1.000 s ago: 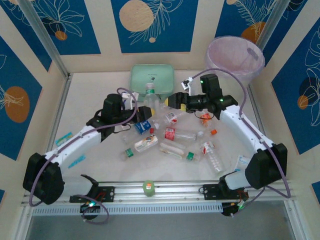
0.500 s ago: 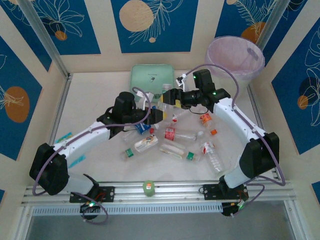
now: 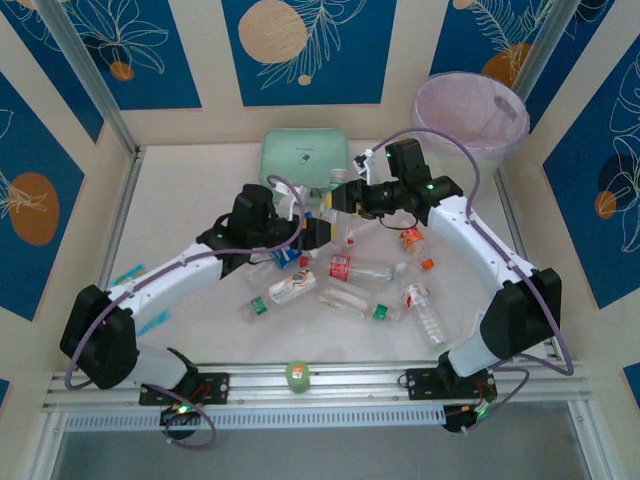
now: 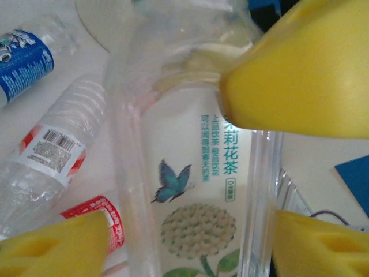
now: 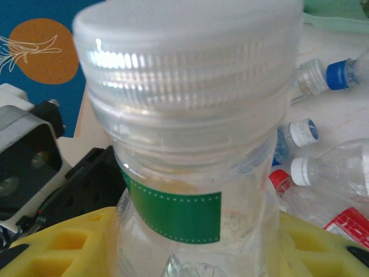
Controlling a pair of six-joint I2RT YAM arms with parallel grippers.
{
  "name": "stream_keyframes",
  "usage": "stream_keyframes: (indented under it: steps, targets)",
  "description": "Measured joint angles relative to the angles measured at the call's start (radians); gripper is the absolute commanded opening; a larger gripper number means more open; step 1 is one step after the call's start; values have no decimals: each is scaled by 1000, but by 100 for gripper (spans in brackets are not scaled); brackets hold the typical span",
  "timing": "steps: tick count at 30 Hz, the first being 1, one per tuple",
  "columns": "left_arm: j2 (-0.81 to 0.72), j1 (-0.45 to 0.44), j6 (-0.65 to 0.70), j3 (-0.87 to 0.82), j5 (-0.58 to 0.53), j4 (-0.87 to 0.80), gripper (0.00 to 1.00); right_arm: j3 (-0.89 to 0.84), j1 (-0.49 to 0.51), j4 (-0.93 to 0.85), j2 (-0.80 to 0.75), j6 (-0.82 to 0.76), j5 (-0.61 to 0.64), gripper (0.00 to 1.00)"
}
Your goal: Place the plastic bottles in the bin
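Clear, ribbed-capped bottle (image 5: 190, 173) pinched between yellow pads (image 5: 69, 245) of the right hand (image 5: 196, 248).

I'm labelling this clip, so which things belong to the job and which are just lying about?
Job: loose plastic bottles, white-capped bottle in the right fingers, bin.
Lying about: mint green case, small green object on the front rail.

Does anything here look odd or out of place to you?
Yes. Both arms are on one clear bottle by the green case: the right pincer clamps below its cap while the left pincer straddles its butterfly label. Odd, since other bottles lie untouched.
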Motion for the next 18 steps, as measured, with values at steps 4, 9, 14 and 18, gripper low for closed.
stream_keyframes:
  steps: [4, 9, 14, 18]
  targets:
    - [-49, 1, -8, -23, -27, 10, 92, 58, -34, -56, -22, -27, 35, 35]
    - [-104, 1, -10, -51, -78, 8, 94, 198, -108, -130, -80, -82, 108, 30]
    - [-123, 1, -7, -53, -151, -50, 94, 376, -234, -165, -138, -148, 238, 20]
    - [-126, 1, -6, -53, -228, -138, 93, 494, -352, -156, -150, -193, 400, 9]
